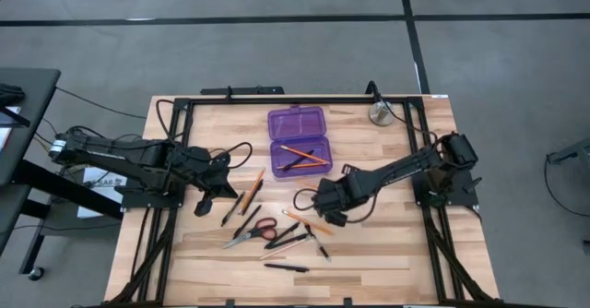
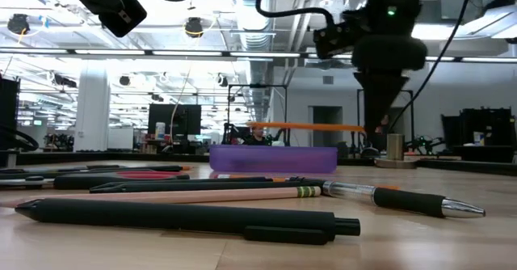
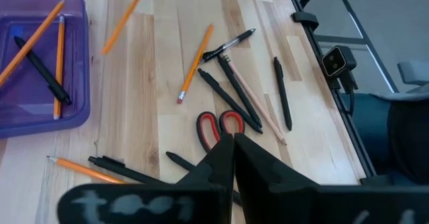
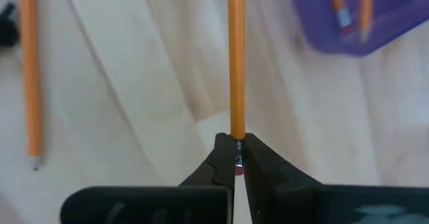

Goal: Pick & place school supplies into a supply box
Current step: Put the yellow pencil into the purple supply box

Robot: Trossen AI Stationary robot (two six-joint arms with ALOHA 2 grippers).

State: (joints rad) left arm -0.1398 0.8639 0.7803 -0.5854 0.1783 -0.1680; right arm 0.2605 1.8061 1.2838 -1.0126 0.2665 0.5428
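Observation:
The supply box (image 1: 297,137), purple and open, lies on the table's far middle with pencils and a pen (image 3: 40,70) inside. My right gripper (image 1: 323,208) hangs near the box's near side, shut on an orange pencil (image 2: 307,127). Loose supplies lie on the wood: the red-handled scissors (image 1: 251,234), black pens (image 1: 290,239), an orange pencil (image 1: 309,220), and a pencil and pen (image 1: 249,193) beside my left gripper (image 1: 203,205). That gripper hovers shut over the table's left part, with nothing between its fingers (image 3: 232,138). My right gripper pinches the orange pencil's eraser end (image 4: 237,158) between its two fingertips. The fingers come from above, pointing steeply down. The pencil sticks out level from the tips (image 2: 378,124), lifted clear of the table.
A round silver metal piece (image 1: 380,114) stands at the far right corner. A single black pen (image 1: 286,267) lies near the front edge. A black frame (image 1: 277,99) runs along the table's edges. Bare wood shows at the near right.

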